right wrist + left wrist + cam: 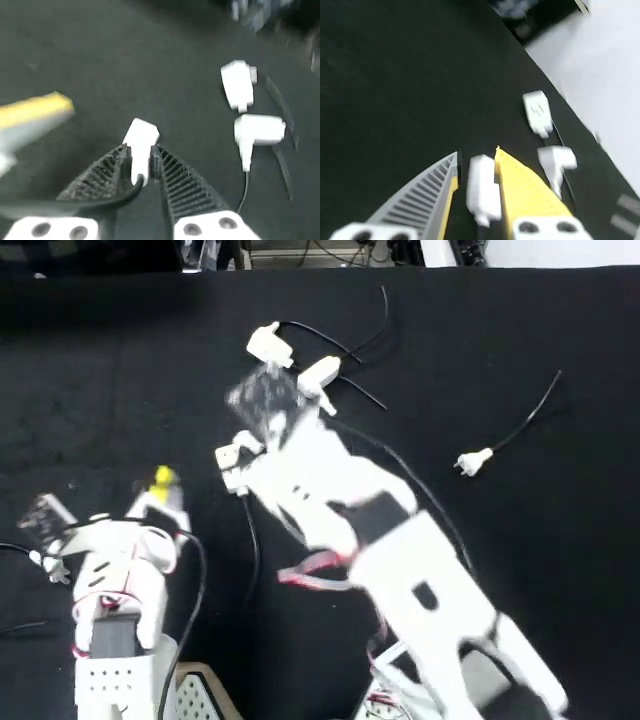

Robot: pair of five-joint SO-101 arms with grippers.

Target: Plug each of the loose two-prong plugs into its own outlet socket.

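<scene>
Right gripper (141, 150): dark ribbed fingers clamped on the near end of a corded white block (142, 131). Its black cord (122, 196) crosses one finger. In the high view I hold it left of centre, well above the black table (560, 540). I cannot tell whether it is a plug or a socket.

Risks, as I judge them:
- My grip sits on the very end of the block, so it may pivot or slip out under any push toward a mate.
- The cord caught at my finger may tug the block askew.
- Left gripper (476, 152), yellow and grey fingers part shut and seeming to hold another white block, points at my block from the lower left. A crowded approach could knock it.
- Prongs meeting slots off-line would shove the mate away rather than seat.

Surroundings, outward:
- White block with two slot marks (537, 112), upper centre in the high view; likely a socket.
- L-shaped white piece (557, 161), corded, just beside it; both lie near my block but apart from it.
- Loose plug (474, 461), right of centre and well apart, with a thin cord trailing to the upper right.

In the way: black cords loop around the upper pair, and one passes out of sight under my right arm.
</scene>
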